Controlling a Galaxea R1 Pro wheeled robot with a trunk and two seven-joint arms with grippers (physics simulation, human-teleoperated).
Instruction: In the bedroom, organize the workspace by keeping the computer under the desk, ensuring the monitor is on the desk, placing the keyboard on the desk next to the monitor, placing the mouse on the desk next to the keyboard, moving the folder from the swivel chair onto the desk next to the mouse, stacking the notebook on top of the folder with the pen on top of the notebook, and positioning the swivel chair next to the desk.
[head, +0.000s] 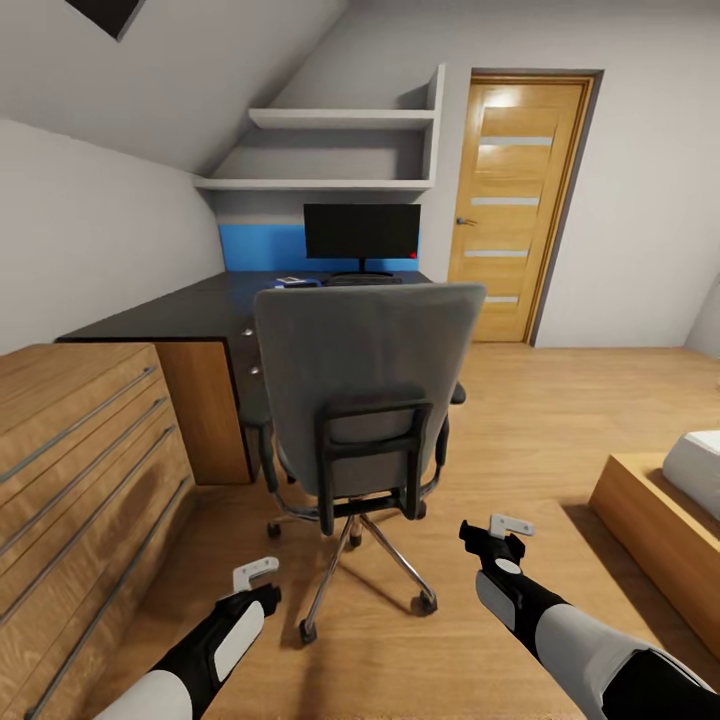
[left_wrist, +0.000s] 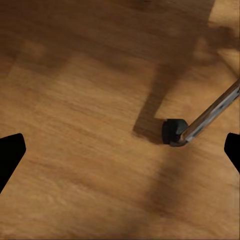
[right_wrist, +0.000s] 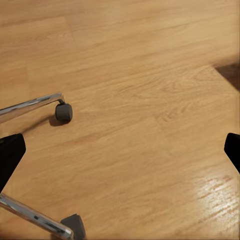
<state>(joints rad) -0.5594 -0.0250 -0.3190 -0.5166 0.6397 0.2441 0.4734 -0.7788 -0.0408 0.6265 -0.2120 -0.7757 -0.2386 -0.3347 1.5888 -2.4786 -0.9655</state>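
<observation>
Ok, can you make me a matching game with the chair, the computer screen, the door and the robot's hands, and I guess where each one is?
Things:
1. swivel chair
2. monitor
3. door
4. left gripper and right gripper

Places:
A. on the black desk, in front of the blue panel
B. low over the wood floor, one either side of the chair's chrome base
C. in the far wall, right of the shelves
D. right in front of the robot, its grey back facing us

Pairs: 1-D, 2-A, 3-C, 4-B
</observation>
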